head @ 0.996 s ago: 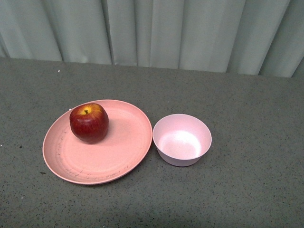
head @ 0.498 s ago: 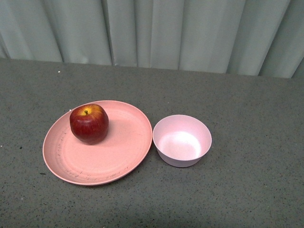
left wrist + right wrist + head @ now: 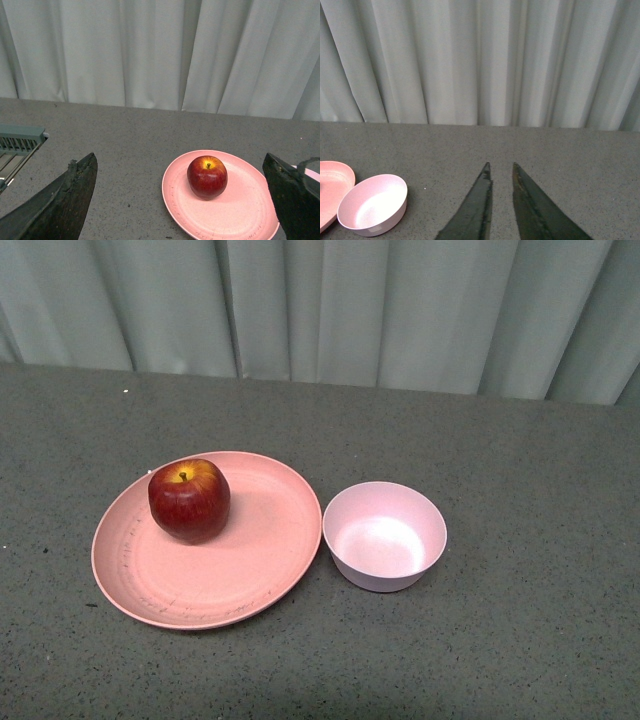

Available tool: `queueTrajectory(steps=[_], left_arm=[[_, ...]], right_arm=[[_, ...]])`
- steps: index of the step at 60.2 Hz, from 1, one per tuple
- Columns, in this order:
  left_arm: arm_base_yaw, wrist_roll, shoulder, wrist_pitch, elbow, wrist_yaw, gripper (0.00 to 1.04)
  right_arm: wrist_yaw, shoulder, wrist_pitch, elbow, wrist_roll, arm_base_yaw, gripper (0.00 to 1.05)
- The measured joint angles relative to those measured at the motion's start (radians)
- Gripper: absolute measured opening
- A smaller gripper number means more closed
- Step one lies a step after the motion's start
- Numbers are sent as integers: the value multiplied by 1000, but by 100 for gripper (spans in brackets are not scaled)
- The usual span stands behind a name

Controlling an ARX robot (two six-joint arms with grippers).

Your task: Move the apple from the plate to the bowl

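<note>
Apple (image 3: 189, 500), round, glossy and dark red with a yellow patch around its short brown stem, sits upright on the wide, shallow salmon-pink plate (image 3: 250, 575), toward the plate's far left part in the front view. Faint dark scuffs mark the plate's bare surface. Just to the right of the plate stands the small, deep pale pink bowl (image 3: 385, 580), with nothing inside; whether its rim touches the plate's edge cannot be told. Both rest on a speckled grey table (image 3: 520, 640) backed by a pale pleated curtain (image 3: 400, 310). Neither arm shows in the front view. In the left wrist view the left gripper (image 3: 180, 156) hangs above the table with its dark jaws spread wide and nothing between them, the apple and plate lying ahead of it. At that picture's edge is a grey-green slotted object (image 3: 20, 137), possibly a rack, too cropped to identify. In the right wrist view the right gripper (image 3: 500, 165) has its jaws drawn almost together, only a thin slit between them, holding nothing, with the bowl off to one side.
</note>
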Motion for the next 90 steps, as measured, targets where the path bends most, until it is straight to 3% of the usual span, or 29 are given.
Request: queueTrajectory(steps=[5,13,27,37,53,90], left_arm=[[-30,0,19,-50,3,-83,98],[-7,-7,155,19,6,-40,98],[-30,-51,683,428,100,-5,98],[-90,-83,1079,599,225,2,98],[-158,-124,1509,600,468,25,98],[-190,-181,1912,516,774,65,98]], right_arm=[[0,-1,0,0,0,0,29],[0,-1,0,0,0,0,54],[0,-1,0,0,0,0,96],[0,-1,0,0,1,0,95],[0,-1,0,0,1,0,95],[0,-1,0,0,1,0,95]])
